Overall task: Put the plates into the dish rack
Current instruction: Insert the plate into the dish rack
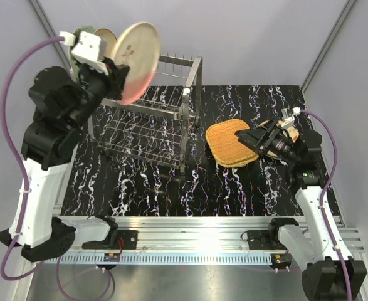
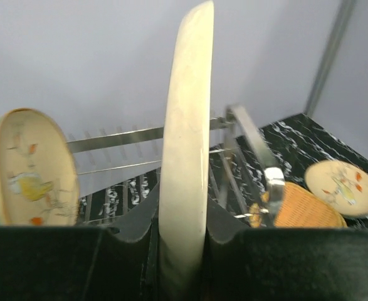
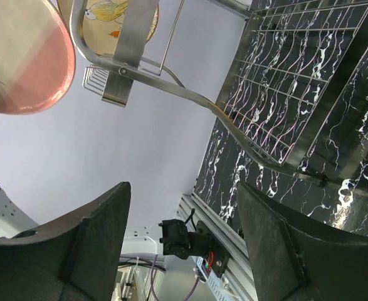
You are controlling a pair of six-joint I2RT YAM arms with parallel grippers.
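The left gripper (image 2: 182, 233) clamps a cream plate (image 2: 185, 157) edge-on and upright, with the dish rack (image 2: 140, 133) behind it. A floral plate (image 2: 36, 169) stands at the rack's left end. A wicker plate (image 2: 306, 210) and a second floral plate (image 2: 343, 185) lie toward the worktop's (image 2: 303, 135) right edge.

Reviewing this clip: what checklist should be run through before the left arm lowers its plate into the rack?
1. Grip: left pincer is shut on the rim of the pink-cream plate, which stands upright: ok.
2. Position: the plate is raised over the left end of the dish rack, not yet in a slot: ok.
3. Free slot: bare prongs show beside the floral plate already racked: ok.
4. Alignment of the plate edge with a prong gap: cannot tell.
5. Other arm: right pincer is open by the wicker plate, apart from the rack: ok.
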